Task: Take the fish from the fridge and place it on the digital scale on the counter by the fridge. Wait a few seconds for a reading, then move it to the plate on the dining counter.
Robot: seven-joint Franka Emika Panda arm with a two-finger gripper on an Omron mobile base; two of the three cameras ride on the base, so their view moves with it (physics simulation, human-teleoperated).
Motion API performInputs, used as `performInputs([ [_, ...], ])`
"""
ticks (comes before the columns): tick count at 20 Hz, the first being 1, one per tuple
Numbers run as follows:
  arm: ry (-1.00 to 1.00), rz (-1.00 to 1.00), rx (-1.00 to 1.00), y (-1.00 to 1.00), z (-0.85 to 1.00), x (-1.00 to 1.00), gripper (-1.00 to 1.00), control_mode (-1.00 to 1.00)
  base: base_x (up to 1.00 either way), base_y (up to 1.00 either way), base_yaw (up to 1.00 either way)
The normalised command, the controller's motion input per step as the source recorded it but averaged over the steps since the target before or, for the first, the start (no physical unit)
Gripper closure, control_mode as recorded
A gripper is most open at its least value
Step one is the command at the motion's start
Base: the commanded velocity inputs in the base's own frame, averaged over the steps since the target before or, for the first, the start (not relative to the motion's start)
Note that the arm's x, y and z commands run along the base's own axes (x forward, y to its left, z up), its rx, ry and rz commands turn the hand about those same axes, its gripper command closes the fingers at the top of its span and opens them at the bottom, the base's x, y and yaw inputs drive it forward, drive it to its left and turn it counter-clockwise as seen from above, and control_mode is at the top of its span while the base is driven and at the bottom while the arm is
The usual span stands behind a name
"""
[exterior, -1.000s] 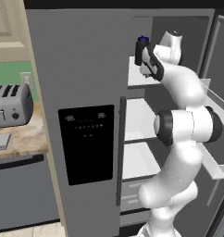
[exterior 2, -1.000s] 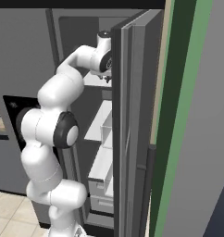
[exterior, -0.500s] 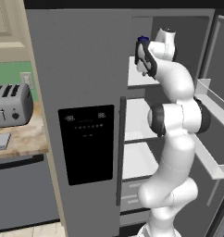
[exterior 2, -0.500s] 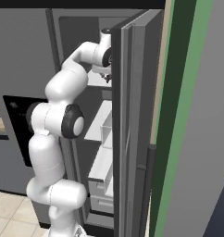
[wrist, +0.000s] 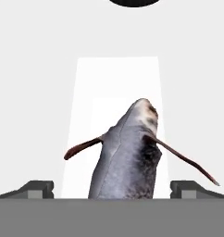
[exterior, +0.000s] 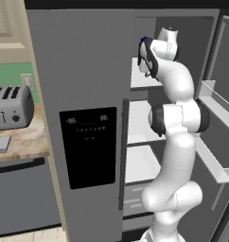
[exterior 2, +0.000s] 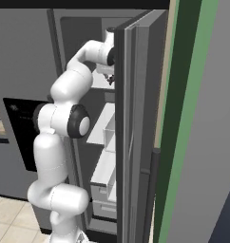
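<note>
The fish, dark grey with thin brown fins, lies on a white shelf inside the fridge. It points away from the hand, and its body runs down between my two fingertips. My gripper is open, with a fingertip on each side of the fish and a gap to both. From the base views, the gripper reaches onto the top shelf, and the gripper is partly behind the door edge. The digital scale lies on the counter left of the fridge. The plate and dining counter are out of view.
A silver toaster stands on the counter behind the scale. The open fridge door stands close to the right of the arm, and its door bins jut out there. Lower white shelves and drawers sit under the arm.
The arm has straightened up and pushed the hand deeper onto the top shelf. The gripper has stayed open.
</note>
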Motion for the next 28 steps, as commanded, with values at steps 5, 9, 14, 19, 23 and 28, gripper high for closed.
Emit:
performInputs([
  [5,0.00,0.00,0.00,0.00,-0.22,0.00,-1.00,-1.00,0.00,0.00,0.00],
  [9,0.00,0.00,0.00,0.00,-0.07,0.00,-1.00,-1.00,0.00,0.00,0.00],
  [14,0.00,0.00,0.00,0.00,-0.03,0.00,1.00,-1.00,0.00,0.00,0.00],
  [19,0.00,0.00,0.00,0.00,-0.02,0.00,1.00,-1.00,0.00,0.00,0.00],
  [23,0.00,0.00,0.00,0.00,0.00,0.00,1.00,-1.00,0.00,0.00,0.00],
  [28,0.00,0.00,0.00,0.00,-0.01,-0.15,1.00,-1.00,0.00,0.00,0.00],
])
